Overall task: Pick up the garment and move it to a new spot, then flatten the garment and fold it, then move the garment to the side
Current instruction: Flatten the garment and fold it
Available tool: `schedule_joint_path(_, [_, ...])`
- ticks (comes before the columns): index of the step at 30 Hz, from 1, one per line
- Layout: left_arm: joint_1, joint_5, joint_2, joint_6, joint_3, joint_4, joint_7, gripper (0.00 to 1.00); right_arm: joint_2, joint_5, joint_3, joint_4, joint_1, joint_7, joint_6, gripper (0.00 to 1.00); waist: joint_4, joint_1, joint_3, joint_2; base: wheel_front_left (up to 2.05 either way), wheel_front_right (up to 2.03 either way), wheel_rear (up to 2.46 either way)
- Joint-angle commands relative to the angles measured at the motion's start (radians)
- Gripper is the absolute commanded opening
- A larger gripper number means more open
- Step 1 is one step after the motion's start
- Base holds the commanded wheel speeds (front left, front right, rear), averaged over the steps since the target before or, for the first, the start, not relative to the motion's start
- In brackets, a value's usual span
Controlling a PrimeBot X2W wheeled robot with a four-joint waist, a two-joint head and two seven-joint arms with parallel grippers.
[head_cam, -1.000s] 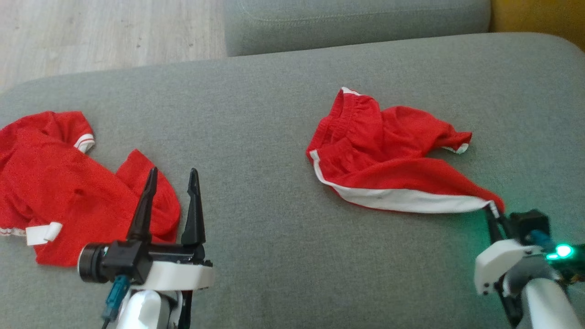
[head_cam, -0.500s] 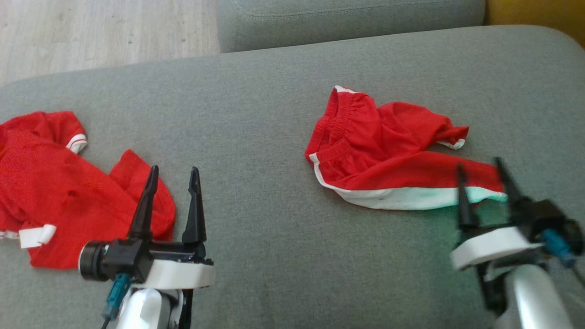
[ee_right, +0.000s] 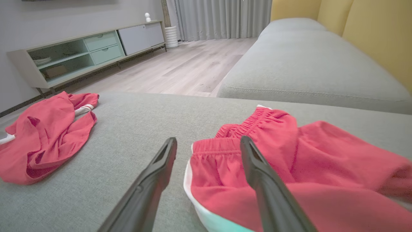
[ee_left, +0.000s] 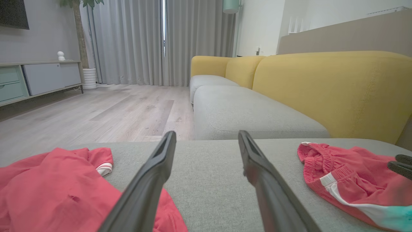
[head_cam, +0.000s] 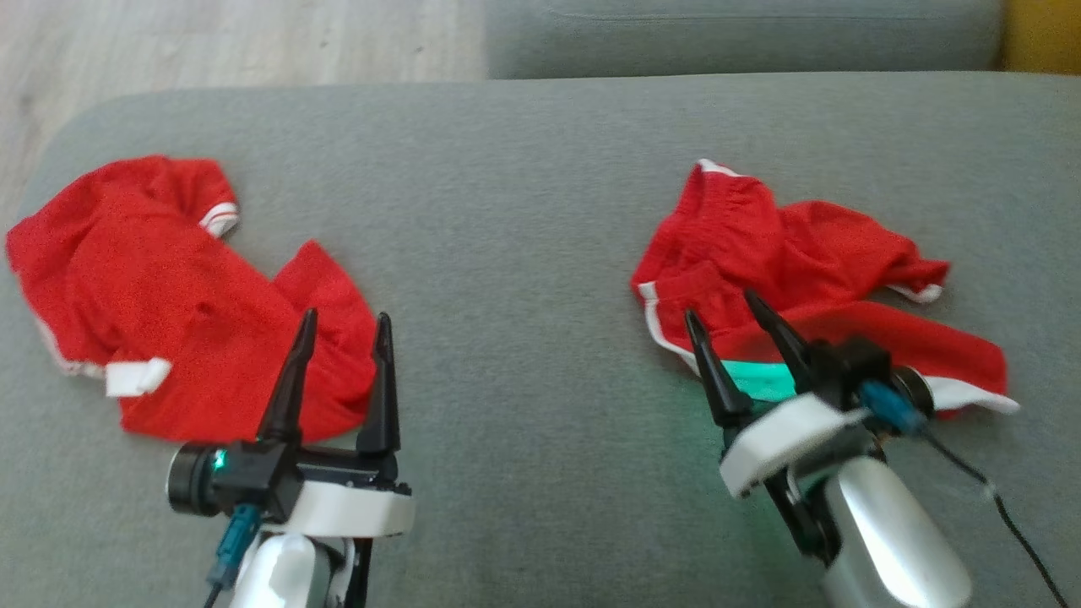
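Grey sofa seat [head_cam: 524, 211], wood floor beyond. Red shorts [head_cam: 811, 262] lie crumpled at right, one leg folded over, white hem nearest. Red jersey [head_cam: 152, 287] bunched at left. Right pincer [head_cam: 719, 304] spread, holding nothing, tips over the shorts' near-left corner; touching or hovering, cannot tell. Left pincer [head_cam: 347, 315] spread, empty, just beside the jersey's near edge.

Risks: a pinch taking only one layer would drag the shorts into a tighter bunch. Fingers driven deep may snag upholstery. Left arm swinging could catch the jersey.
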State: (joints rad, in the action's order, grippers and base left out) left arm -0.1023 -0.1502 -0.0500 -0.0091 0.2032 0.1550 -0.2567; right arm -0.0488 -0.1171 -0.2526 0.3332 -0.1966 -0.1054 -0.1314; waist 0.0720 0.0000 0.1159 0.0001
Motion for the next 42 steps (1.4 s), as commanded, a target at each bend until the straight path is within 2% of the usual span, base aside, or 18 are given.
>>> schedule_joint_path(1, [-0.052, -0.004, 0.0, 0.002, -0.018, -0.028, -0.005, 1.0, -0.002, -0.02, -0.032, -0.006, -0.062, 0.015, 0.001, 1.0, 0.027, 0.0, 0.01, -0.0001, 0.0, 0.0, 0.0])
schedule_joint_path(5, [-0.061, -0.017, 0.0, 0.008, 0.006, -0.026, -0.005, 1.0, -0.002, -0.039, -0.057, 0.139, -0.159, 0.091, 0.001, 1.0, 0.07, 0.0, 0.029, -0.0001, 0.0, 0.0, 0.0])
schedule_joint_path(11, [-0.072, -0.032, 0.0, 0.02, 0.029, -0.027, -0.005, 1.0, -0.001, -0.079, -0.063, 0.295, -0.254, 0.137, 0.001, 1.0, 0.101, 0.0, 0.048, -0.0001, 0.0, 0.0, 0.0])
schedule_joint_path(22, [-0.089, -0.038, 0.0, 0.025, 0.042, -0.028, -0.005, 1.0, -0.001, -0.118, -0.142, 0.492, -0.346, 0.162, 0.001, 1.0, 0.117, 0.0, 0.072, -0.0001, 0.0, 0.0, 0.0])
schedule_joint_path(23, [-0.09, -0.037, 0.0, 0.026, 0.043, -0.028, -0.005, 1.0, -0.001, -0.123, -0.152, 0.501, -0.35, 0.159, 0.001, 0.46, 0.118, 0.0, 0.073, -0.0001, 0.0, 0.0, 0.0])
schedule_joint_path(24, [-0.092, -0.037, 0.0, 0.027, 0.044, -0.029, -0.005, 1.0, -0.001, -0.13, -0.166, 0.505, -0.354, 0.151, 0.001, 0.0, 0.118, 0.0, 0.074, -0.0001, 0.0, 0.0, 0.0])
schedule_joint_path(30, [-0.093, -0.036, 0.0, 0.029, 0.046, -0.026, -0.005, 1.0, -0.001, -0.204, -0.256, 0.484, -0.365, 0.084, 0.001, 0.0, 0.115, 0.0, 0.07, -0.0001, 0.0, 0.0, 0.0])
schedule_joint_path(35, [-0.087, -0.032, 0.0, 0.029, 0.039, -0.02, -0.005, 1.0, -0.001, -0.287, -0.395, 0.441, -0.36, 0.042, 0.001, 0.0, 0.105, 0.0, 0.052, -0.0001, 0.0, 0.0, 0.0])
schedule_joint_path(42, [-0.077, -0.027, 0.0, 0.028, 0.038, -0.02, -0.005, 1.0, -0.001, -0.369, -0.592, 0.419, -0.344, 0.047, 0.001, 0.0, 0.089, 0.0, 0.03, -0.0001, 0.0, 0.0, 0.0])
